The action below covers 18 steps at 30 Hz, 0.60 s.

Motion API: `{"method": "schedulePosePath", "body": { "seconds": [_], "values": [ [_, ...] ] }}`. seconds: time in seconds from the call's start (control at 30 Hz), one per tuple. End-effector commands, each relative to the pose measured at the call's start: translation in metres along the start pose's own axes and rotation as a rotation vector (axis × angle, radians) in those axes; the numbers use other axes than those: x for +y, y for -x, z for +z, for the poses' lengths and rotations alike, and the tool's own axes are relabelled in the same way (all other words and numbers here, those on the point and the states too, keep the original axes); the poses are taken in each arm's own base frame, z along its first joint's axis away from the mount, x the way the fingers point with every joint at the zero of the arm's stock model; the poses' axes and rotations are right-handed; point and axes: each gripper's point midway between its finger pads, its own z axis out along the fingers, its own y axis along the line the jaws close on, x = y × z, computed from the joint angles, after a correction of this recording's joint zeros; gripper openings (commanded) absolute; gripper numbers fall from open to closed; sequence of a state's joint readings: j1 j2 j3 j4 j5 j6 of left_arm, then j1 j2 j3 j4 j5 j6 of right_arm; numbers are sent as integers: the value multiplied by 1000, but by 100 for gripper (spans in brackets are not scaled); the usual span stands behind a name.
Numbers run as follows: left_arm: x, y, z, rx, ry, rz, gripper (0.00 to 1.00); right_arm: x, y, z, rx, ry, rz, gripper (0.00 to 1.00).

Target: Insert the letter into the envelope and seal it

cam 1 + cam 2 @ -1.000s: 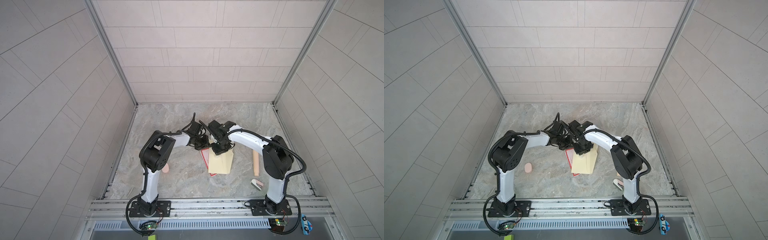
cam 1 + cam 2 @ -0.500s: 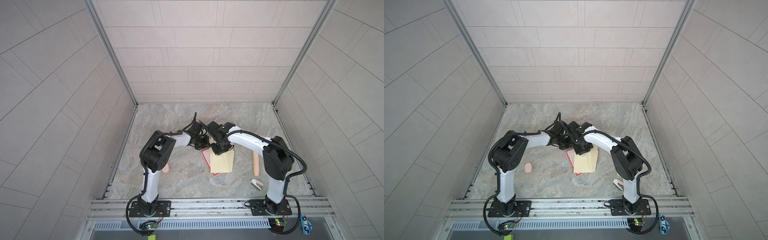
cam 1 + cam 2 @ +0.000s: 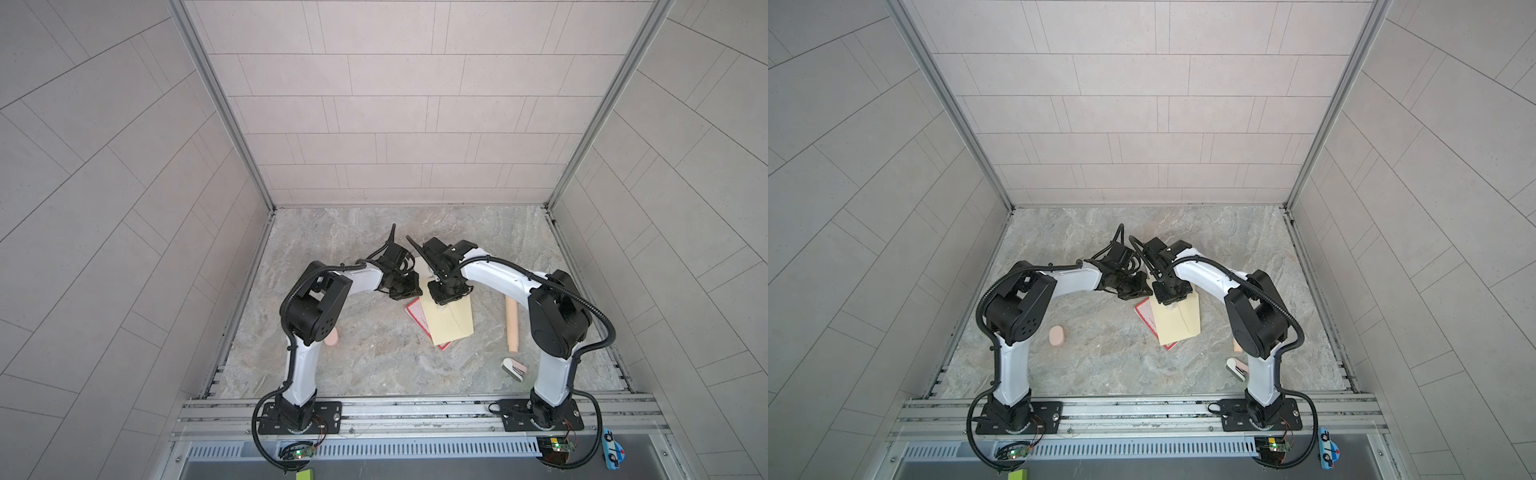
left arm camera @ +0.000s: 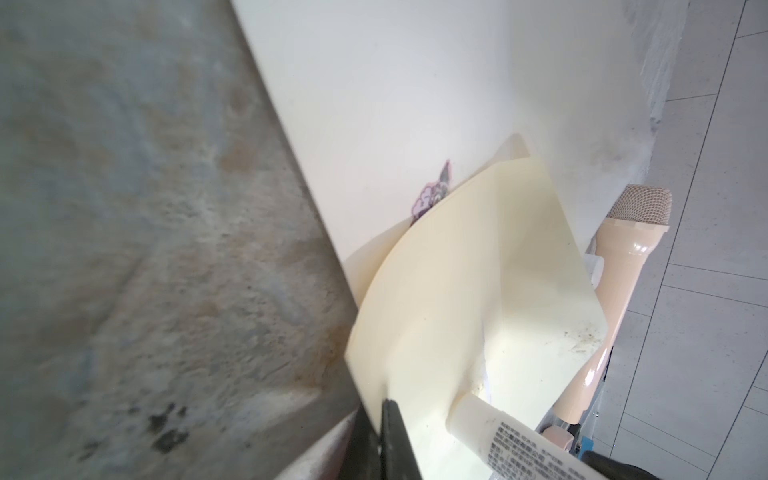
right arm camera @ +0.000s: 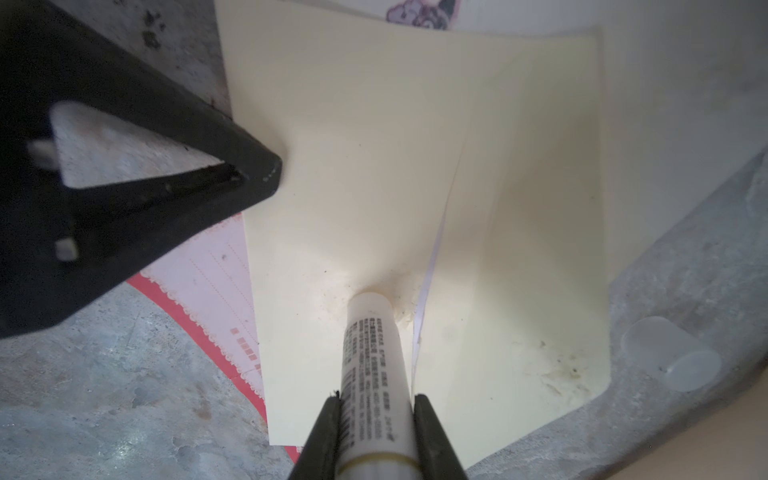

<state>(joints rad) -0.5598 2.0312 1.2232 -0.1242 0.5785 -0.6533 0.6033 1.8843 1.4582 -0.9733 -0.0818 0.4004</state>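
Two grippers: right gripper (image 5: 376, 401) clamped on glue tube (image 5: 368, 332), nozzle pressed to envelope (image 5: 353, 124) just ahead, presumably for sealing; left gripper (image 5: 266, 174), jaws together, pinches envelope's edge between its tips against sliding.

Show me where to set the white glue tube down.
Free: the far strip of marble tabletop between back wall and both arms; the near patch between pale yellow paper, pink oval piece and front rail. Crowded: centre, where the jaws of left gripper and right gripper converge; beside the tan rod.
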Motion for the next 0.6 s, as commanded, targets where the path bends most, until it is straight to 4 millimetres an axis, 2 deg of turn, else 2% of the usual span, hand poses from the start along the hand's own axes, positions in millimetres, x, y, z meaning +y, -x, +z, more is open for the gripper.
{"method": "schedulePosePath", "body": {
  "seconds": [0.0,0.17,0.23,0.33,0.47,0.57],
  "values": [
    [18,-13,4,43,79,-1,0,-39,-15,16,68,-182,12,0],
    [15,-13,3,41,77,7,0,-38,-14,14,57,-175,11,0],
    [14,-14,4,44,76,12,0,-30,-9,8,24,-126,7,0],
    [10,-16,5,45,75,24,0,-14,5,-14,-69,-25,8,0],
    [5,-19,7,49,76,38,0,-5,19,-46,-163,34,9,0],
    [3,-21,10,54,79,44,0,-1,21,-56,-163,61,5,0]
  ]
}}
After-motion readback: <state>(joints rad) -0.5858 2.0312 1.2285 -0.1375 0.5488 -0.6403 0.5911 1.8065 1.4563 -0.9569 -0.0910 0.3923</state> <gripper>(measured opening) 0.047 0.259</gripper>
